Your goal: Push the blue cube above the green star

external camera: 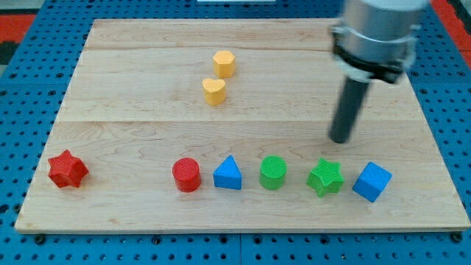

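Along the board's lower edge, left to right, sat the green star (324, 177) and, just beside it, the blue cube (372, 182). My tip (339, 138), a bare rod holding nothing, stood just behind the star, probably positioning for the push.

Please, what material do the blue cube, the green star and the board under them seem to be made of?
Blue cube: probably plastic, matte, uniform colour with faint ridges, perhaps printed.
Green star: likely the same matte plastic, with fine lines on top.
Board: light wood, smooth, with visible grain and plank seams.
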